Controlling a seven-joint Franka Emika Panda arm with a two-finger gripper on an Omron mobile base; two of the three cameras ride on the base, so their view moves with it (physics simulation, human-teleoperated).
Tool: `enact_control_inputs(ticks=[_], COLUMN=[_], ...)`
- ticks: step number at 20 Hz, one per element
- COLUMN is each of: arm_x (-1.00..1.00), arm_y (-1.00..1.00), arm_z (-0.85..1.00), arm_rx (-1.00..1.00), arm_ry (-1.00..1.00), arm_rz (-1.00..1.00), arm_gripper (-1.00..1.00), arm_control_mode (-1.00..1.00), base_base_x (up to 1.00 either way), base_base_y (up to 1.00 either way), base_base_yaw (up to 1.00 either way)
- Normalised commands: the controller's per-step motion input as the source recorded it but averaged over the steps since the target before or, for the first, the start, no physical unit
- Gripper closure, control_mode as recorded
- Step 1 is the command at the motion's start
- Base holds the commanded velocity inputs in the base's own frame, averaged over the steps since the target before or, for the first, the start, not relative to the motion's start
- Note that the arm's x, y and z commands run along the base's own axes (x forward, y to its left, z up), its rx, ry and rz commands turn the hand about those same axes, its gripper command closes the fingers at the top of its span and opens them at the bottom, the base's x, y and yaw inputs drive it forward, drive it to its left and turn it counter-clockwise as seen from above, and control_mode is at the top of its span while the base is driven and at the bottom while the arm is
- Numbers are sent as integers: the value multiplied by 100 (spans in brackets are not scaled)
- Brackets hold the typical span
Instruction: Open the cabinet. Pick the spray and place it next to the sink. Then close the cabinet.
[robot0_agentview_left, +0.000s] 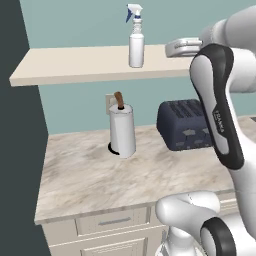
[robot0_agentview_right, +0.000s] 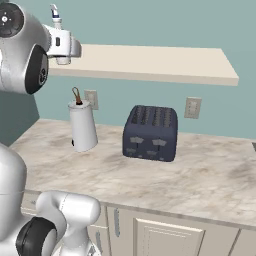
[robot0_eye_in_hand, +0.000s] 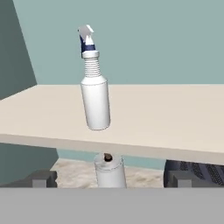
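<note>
Marbled beige tabletop (robot0_agentview_left: 90, 180) lies nearest the base, with cream drawer fronts (robot0_agentview_left: 112, 221) below its front edge. On it, toward the back wall, a white paper-towel roll (robot0_agentview_left: 122, 131) stands upright on a dark base with a brown post at its top. A dark blue toaster (robot0_agentview_left: 184, 124) sits to the right of the roll, apart from it. Above both, a pale beige shelf (robot0_agentview_left: 75, 65) runs along the teal wall. The spray (robot0_agentview_left: 136, 37) stands upright on this shelf, long axis vertical, directly above the roll. In the left base view its blue nozzle tip points left. The gripper (robot0_eye_in_hand: 109, 179) is level with the shelf edge, facing the spray and clear of it. Its fingers (robot0_eye_in_hand: 43, 178) are spread wide and released, gripping nothing.
</note>
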Motion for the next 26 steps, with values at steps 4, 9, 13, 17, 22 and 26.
enact_control_inputs(ticks=[4, 9, 13, 17, 22, 26], arm_x=[0, 5, 10, 2, 11, 23], arm_y=[22, 29, 28, 12, 0, 0], arm_z=[23, 12, 0, 0, 0, 0], arm_rx=[0, 0, 0, 0, 0, 0], arm_ry=[-15, -8, -1, 0, 0, 1], arm_rz=[0, 0, 0, 0, 0, 0], arm_gripper=[-100, -100, -100, -100, -100, -100], arm_control_mode=[-100, -100, -100, -100, -100, -100], base_base_x=[0, 0, 0, 0, 0, 0], base_base_y=[0, 0, 0, 0, 0, 0], base_base_yaw=[0, 0, 0, 0, 0, 0])
